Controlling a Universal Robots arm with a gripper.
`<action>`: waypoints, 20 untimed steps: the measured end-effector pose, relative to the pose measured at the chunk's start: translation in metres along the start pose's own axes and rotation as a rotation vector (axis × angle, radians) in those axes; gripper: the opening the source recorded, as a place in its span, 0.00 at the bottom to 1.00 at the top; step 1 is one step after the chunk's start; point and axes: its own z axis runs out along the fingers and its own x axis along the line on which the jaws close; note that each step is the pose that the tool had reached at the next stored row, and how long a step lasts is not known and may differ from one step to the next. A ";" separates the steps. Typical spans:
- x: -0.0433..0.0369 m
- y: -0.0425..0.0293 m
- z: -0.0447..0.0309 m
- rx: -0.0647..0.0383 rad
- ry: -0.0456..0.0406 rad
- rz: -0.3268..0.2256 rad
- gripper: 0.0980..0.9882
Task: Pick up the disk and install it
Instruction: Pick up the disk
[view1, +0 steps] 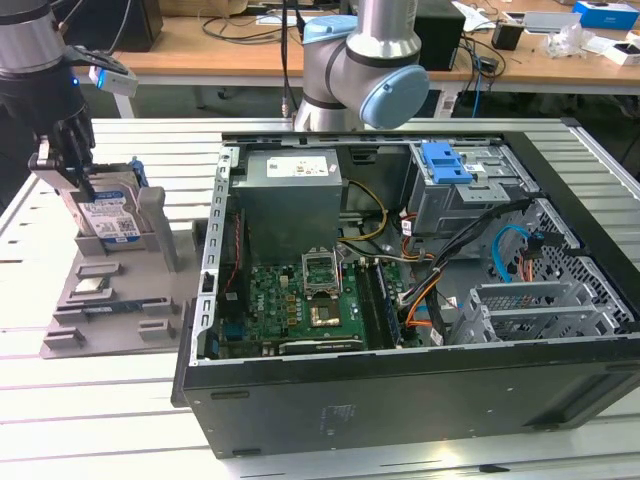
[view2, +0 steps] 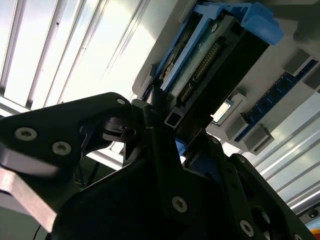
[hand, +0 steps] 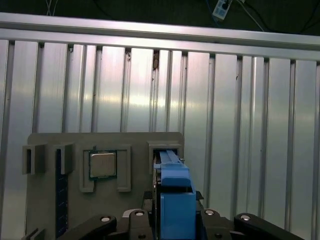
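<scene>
The disk (view1: 108, 218), a silver drive with a blue-and-white label and a blue bracket, stands on edge in a slot of the grey plastic stand (view1: 110, 290) at the exterior view's left. My gripper (view1: 85, 185) reaches down over its top edge, a finger on each side. In the first wrist view the blue bracket of the disk (hand: 175, 195) sits tight between the black fingers (hand: 148, 210). In the second wrist view the disk (view2: 215, 55) shows its connector edge, with the gripper (view2: 175, 125) closed against it.
An open computer case (view1: 400, 400) lies on the slatted metal table (view1: 100, 400), with a motherboard, cables and a drive bay carrying a blue latch (view1: 445, 162). The arm's base (view1: 370, 70) stands behind the case. A chip (hand: 102, 165) rests in the stand (hand: 130, 150).
</scene>
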 end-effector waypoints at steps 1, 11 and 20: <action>0.0000 0.0000 0.0000 0.000 -0.0002 0.000 0.30; 0.0000 0.0000 0.0000 0.000 -0.0013 0.000 0.30; -0.0002 0.0003 -0.0075 0.000 -0.0016 0.000 0.30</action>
